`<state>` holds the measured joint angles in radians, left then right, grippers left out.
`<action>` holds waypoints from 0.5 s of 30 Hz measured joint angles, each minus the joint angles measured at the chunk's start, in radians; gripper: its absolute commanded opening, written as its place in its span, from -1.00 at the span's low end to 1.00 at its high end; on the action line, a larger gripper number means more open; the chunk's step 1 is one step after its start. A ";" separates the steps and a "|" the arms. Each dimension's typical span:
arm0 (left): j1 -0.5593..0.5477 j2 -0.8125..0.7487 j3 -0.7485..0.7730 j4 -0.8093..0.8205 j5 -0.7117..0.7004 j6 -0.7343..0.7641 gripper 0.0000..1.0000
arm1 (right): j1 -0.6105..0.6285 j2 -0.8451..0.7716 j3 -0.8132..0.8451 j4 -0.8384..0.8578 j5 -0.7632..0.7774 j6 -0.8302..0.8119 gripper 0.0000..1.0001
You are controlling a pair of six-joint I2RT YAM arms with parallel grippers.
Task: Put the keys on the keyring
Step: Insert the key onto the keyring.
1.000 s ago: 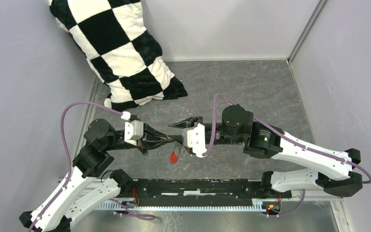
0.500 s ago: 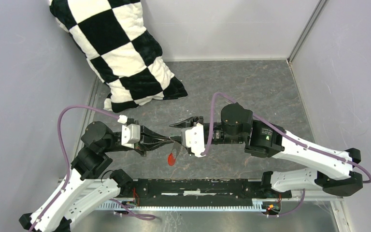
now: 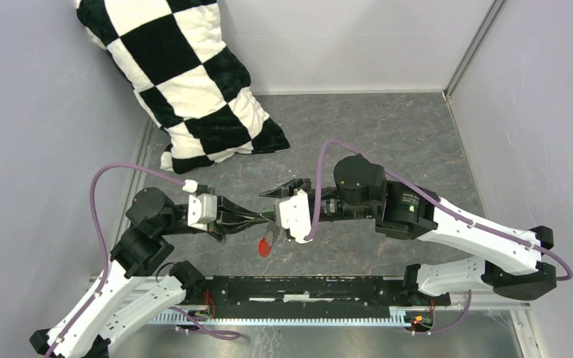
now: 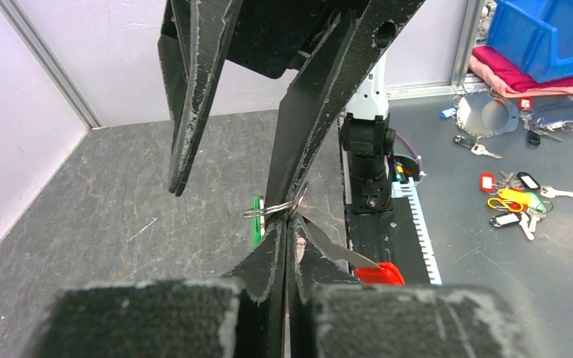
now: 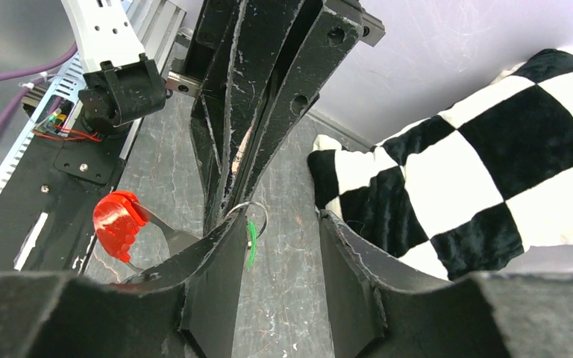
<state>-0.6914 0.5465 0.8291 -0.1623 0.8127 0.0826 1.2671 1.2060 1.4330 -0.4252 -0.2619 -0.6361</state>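
Note:
My left gripper (image 3: 267,218) is shut on the keyring, a thin silvery ring (image 4: 272,209), and holds it above the floor. The ring's red tag (image 3: 266,247) hangs below it, and shows in both wrist views (image 4: 379,274) (image 5: 117,224). The green-headed key (image 4: 256,221) hangs edge-on at the ring, and the right wrist view (image 5: 251,243) shows it too. My right gripper (image 3: 269,206) is open, facing the left one tip to tip. The ring (image 5: 261,212) lies against the inner face of its left finger (image 5: 216,257). The other finger (image 5: 351,257) stands apart.
A black-and-white checked pillow (image 3: 186,74) leans in the back left corner and shows in the right wrist view (image 5: 477,149). Grey walls enclose the slate floor (image 3: 388,134). The black base rail (image 3: 306,287) runs along the near edge. A blue bin (image 4: 545,30) and spare keys (image 4: 515,201) lie outside.
My right gripper has opened slightly. The red tag has swung a little left and down. The left gripper stays shut on the ring.

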 measured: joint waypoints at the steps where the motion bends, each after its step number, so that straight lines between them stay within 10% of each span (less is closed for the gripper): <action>1: 0.000 0.000 -0.001 0.000 0.003 0.000 -0.96 | 0.000 0.005 0.010 -0.011 -0.005 -0.005 0.00; 15: 0.000 -0.013 -0.043 0.140 -0.010 -0.113 -0.96 | 0.000 0.064 0.147 -0.132 -0.020 -0.019 0.00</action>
<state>-0.6914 0.5339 0.7860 -0.0219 0.8028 -0.0303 1.2667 1.2701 1.5799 -0.5575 -0.2821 -0.6548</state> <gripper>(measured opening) 0.022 0.496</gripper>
